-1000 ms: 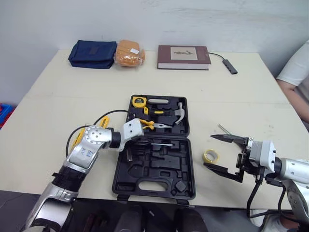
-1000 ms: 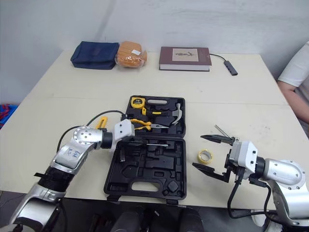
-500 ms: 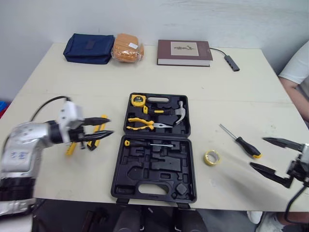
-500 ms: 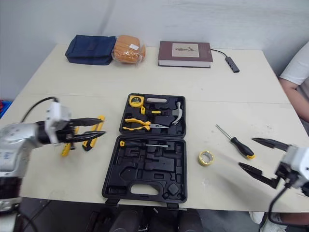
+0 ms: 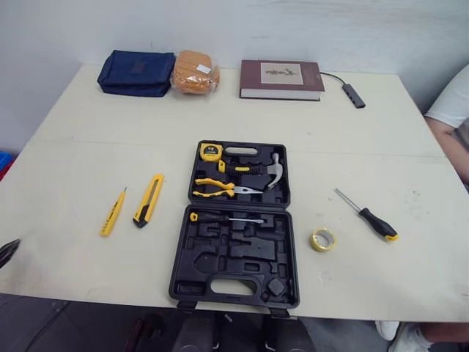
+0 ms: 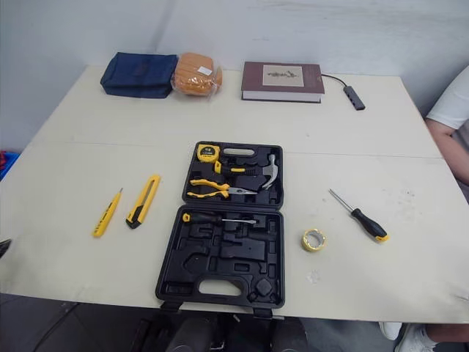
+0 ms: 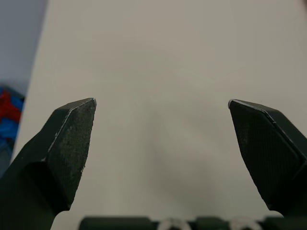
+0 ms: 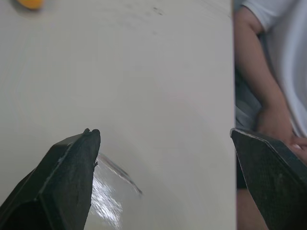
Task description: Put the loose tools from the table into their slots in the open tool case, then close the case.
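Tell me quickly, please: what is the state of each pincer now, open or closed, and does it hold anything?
Left pincer: open, holding nothing.
Right pincer: open, holding nothing.

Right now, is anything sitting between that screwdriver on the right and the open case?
Only the roll of yellow tape. It lies beside the case's right edge, slightly nearer the robot than the screwdriver. Nothing else visible lies between them.
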You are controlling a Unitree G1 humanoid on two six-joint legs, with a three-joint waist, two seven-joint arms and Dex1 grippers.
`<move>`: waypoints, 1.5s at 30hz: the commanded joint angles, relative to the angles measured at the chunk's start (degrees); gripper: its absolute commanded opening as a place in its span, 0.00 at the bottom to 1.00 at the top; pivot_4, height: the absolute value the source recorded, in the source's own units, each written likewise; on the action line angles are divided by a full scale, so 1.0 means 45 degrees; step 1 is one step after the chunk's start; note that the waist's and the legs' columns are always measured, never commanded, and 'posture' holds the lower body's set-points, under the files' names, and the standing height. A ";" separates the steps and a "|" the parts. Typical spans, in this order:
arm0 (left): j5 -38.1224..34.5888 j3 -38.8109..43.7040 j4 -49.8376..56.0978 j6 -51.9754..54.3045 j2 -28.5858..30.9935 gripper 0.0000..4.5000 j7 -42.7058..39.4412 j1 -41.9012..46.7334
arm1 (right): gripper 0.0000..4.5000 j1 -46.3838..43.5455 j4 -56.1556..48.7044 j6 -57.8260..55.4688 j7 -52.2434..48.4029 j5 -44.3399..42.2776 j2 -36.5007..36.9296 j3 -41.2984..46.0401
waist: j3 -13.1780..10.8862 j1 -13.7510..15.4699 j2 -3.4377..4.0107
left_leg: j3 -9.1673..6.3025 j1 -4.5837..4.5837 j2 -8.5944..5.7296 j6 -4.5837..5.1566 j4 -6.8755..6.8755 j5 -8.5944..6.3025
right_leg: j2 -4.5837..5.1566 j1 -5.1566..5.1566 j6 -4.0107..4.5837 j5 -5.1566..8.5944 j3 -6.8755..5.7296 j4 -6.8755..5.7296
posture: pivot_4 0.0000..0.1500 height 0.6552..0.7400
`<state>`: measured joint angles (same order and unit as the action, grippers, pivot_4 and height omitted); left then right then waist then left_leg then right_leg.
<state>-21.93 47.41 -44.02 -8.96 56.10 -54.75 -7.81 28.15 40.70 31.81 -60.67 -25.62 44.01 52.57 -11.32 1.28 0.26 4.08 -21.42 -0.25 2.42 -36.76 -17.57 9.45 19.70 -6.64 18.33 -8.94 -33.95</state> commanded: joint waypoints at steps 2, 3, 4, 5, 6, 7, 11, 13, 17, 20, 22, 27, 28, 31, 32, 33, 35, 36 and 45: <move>-0.0338 0.0209 -0.0063 -0.0426 0.0077 0.99 0.0015 -0.0011 | 1.00 0.0482 0.0693 0.0776 0.0600 -0.0257 -0.0115 0.0484 | 0.0001 -0.0017 0.0000 | -0.0001 0.0001 0.0003 -0.0001 0.0026 0.0000 | -0.0001 -0.0003 0.0010 0.0002 0.0020 -0.0001 | 1.00 1.00; -0.0401 0.0010 0.0211 -0.0358 -0.0084 0.99 -0.0046 0.0109 | 1.00 0.0461 0.0664 0.0840 0.0684 -0.0324 -0.0184 0.0428 | 0.0001 -0.0017 -0.0001 | -0.0002 0.0002 0.0003 -0.0007 0.0045 0.0004 | -0.0001 -0.0001 0.0018 0.0006 0.0022 -0.0001 | 1.00 1.00; -0.0458 -0.0213 0.0527 -0.0286 -0.0250 0.99 -0.0099 0.0279 | 1.00 0.0382 0.0500 0.0876 0.0746 -0.0367 -0.0260 0.0319 | 0.0002 -0.0019 0.0001 | -0.0001 0.0012 0.0003 -0.0017 0.0076 0.0010 | 0.0000 0.0004 0.0027 0.0011 0.0023 0.0001 | 1.00 1.00; -0.0493 -0.0348 0.0728 -0.0236 -0.0352 0.99 -0.0128 0.0392 | 1.00 0.0323 0.0376 0.0894 0.0789 -0.0401 -0.0299 0.0229 | 0.0006 -0.0020 0.0007 | 0.0002 0.0025 0.0003 -0.0023 0.0099 0.0013 | 0.0000 0.0003 0.0032 0.0014 0.0023 0.0005 | 1.00 1.00; -0.0532 -0.0474 0.0976 -0.0194 -0.0473 0.99 -0.0115 0.0535 | 1.00 0.0196 0.0178 0.0856 0.0830 -0.0460 -0.0335 0.0131 | 0.0007 -0.0021 0.0010 | 0.0008 0.0034 0.0003 -0.0028 0.0119 0.0016 | 0.0000 0.0002 0.0035 0.0016 0.0022 0.0013 | 1.00 1.00; -0.0590 -0.0548 0.1220 -0.0175 -0.0610 0.99 -0.0014 0.0708 | 1.00 0.0008 -0.0079 0.0722 0.0896 -0.0532 -0.0355 0.0024 | 0.0007 -0.0022 0.0010 | 0.0014 0.0036 0.0003 -0.0046 0.0131 0.0027 | -0.0004 0.0007 0.0038 0.0018 0.0018 0.0012 | 1.00 1.00; -0.0929 -0.1138 0.3061 0.0445 -0.1294 0.99 -0.0130 0.0775 | 1.00 -0.0660 -0.1601 -0.0495 0.0974 -0.0833 -0.0369 -0.0651 | 0.0007 -0.0126 0.0011 | 0.0048 0.0033 0.0003 -0.0121 0.0147 0.0071 | -0.0011 0.0022 0.0039 0.0020 0.0017 0.0000 | 1.00 1.00; -0.1167 -0.1481 0.4170 0.0847 -0.1603 0.99 -0.0165 0.0861 | 1.00 -0.0907 -0.2616 -0.1192 0.0962 -0.0968 -0.0407 -0.1095 | 0.0008 -0.0277 0.0007 | 0.0054 0.0034 0.0003 -0.0121 0.0144 0.0072 | -0.0010 0.0017 0.0038 0.0020 0.0017 -0.0001 | 1.00 1.00; -0.1452 -0.2537 0.6747 0.1720 -0.1795 0.99 -0.0407 0.1079 | 1.00 -0.1305 -0.4963 -0.3371 0.1695 -0.0943 -0.0189 -0.2043 | 0.0007 -0.0312 0.0003 | 0.0073 0.0046 0.0001 -0.0110 0.0125 0.0076 | -0.0007 0.0014 0.0022 0.0011 0.0044 -0.0028 | 1.00 1.00; -0.1764 -0.3465 0.8448 0.2652 -0.1545 0.99 -0.0834 0.1567 | 1.00 -0.1594 -0.6614 -0.5338 0.2054 -0.0873 0.0325 -0.2765 | 0.0004 -0.0288 0.0010 | 0.0074 0.0041 0.0001 -0.0122 0.0123 0.0090 | -0.0006 0.0031 0.0023 0.0010 0.0056 -0.0042 | 1.00 1.00; -0.2128 -0.3964 0.9529 0.3524 -0.1400 0.99 -0.0912 0.1995 | 1.00 -0.1865 -0.7417 -0.5997 0.1782 -0.0959 0.0622 -0.3141 | 0.0002 -0.0266 0.0013 | 0.0078 0.0037 0.0001 -0.0127 0.0124 0.0093 | -0.0009 0.0037 0.0024 0.0010 0.0057 -0.0042 | 1.00 1.00; -0.3178 -0.5232 1.1838 0.5553 -0.1160 0.99 -0.1434 0.2543 | 1.00 -0.2247 -0.8420 -0.8129 0.0812 -0.0849 0.1669 -0.4334 | 0.0002 -0.0242 0.0012 | 0.0082 0.0021 -0.0001 -0.0098 0.0136 0.0113 | -0.0035 0.0029 0.0023 0.0011 0.0033 -0.0050 | 1.00 1.00; -0.3441 -0.5636 1.2387 0.5955 -0.1133 0.99 -0.1615 0.2683 | 1.00 -0.2480 -0.8476 -0.8548 0.0551 -0.0835 0.1967 -0.4701 | 0.0001 -0.0239 0.0010 | 0.0083 0.0010 -0.0003 -0.0048 0.0133 0.0139 | -0.0036 0.0030 0.0022 0.0010 0.0025 -0.0048 | 1.00 1.00; -0.4169 -0.6719 1.3707 0.6866 -0.1360 0.99 -0.1780 0.3390 | 1.00 -0.3527 -0.8370 -0.9628 0.0104 -0.0971 0.2472 -0.5541 | -0.0002 -0.0245 0.0006 | 0.0084 0.0000 -0.0005 -0.0023 0.0113 0.0136 | -0.0044 0.0013 -0.0006 -0.0005 0.0023 -0.0030 | 1.00 1.00; -0.4328 -0.6901 1.3930 0.7108 -0.1364 0.99 -0.1832 0.3505 | 1.00 -0.3722 -0.8339 -0.9799 -0.0092 -0.0961 0.2563 -0.5714 | -0.0003 -0.0243 0.0005 | 0.0084 0.0001 -0.0005 -0.0020 0.0102 0.0134 | -0.0043 0.0008 -0.0007 -0.0006 0.0023 -0.0032 | 1.00 1.00; -0.4474 -0.7155 1.4158 0.7328 -0.1322 0.99 -0.1990 0.3624 | 1.00 -0.3908 -0.8323 -0.9997 -0.0191 -0.0896 0.2667 -0.5904 | -0.0004 -0.0239 0.0003 | 0.0084 -0.0002 -0.0006 -0.0018 0.0096 0.0135 | -0.0042 0.0010 -0.0008 -0.0006 0.0024 -0.0036 | 1.00 1.00; -0.4642 -0.7577 1.4495 0.7557 -0.1497 0.99 -0.1947 0.4027 | 1.00 -0.4371 -0.8272 -1.0125 -0.0431 -0.0684 0.2786 -0.6298 | -0.0005 -0.0228 0.0006 | 0.0084 0.0003 -0.0006 -0.0020 0.0090 0.0138 | -0.0046 0.0009 -0.0009 -0.0007 0.0028 -0.0034 | 1.00 1.00; -0.4753 -0.7733 1.4624 0.7742 -0.1585 0.99 -0.1876 0.4202 | 1.00 -0.4635 -0.8221 -1.0252 -0.0364 -0.0594 0.2787 -0.6435 | -0.0005 -0.0225 0.0005 | 0.0084 0.0006 -0.0006 -0.0027 0.0090 0.0143 | -0.0053 0.0011 -0.0009 -0.0007 0.0028 -0.0034 | 1.00 1.00; -0.5173 -0.8751 1.5693 0.8380 -0.1972 0.99 -0.2260 0.4583 | 1.00 -0.6464 -0.7641 -1.1319 -0.0379 0.0149 0.2813 -0.7654 | -0.0007 -0.0063 0.0003 | 0.0083 0.0005 0.0015 -0.0043 0.0064 0.0154 | -0.0192 0.0013 -0.0005 -0.0009 0.0086 -0.0032 | 1.00 1.00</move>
<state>-43.69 7.76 24.73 28.84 47.14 -64.30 12.47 -0.63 6.82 -18.65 -61.83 -25.10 55.69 17.77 -11.35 1.00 0.27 4.46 -21.40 -0.18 2.22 -36.48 -16.87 8.58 19.78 -6.66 18.29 -8.54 -34.08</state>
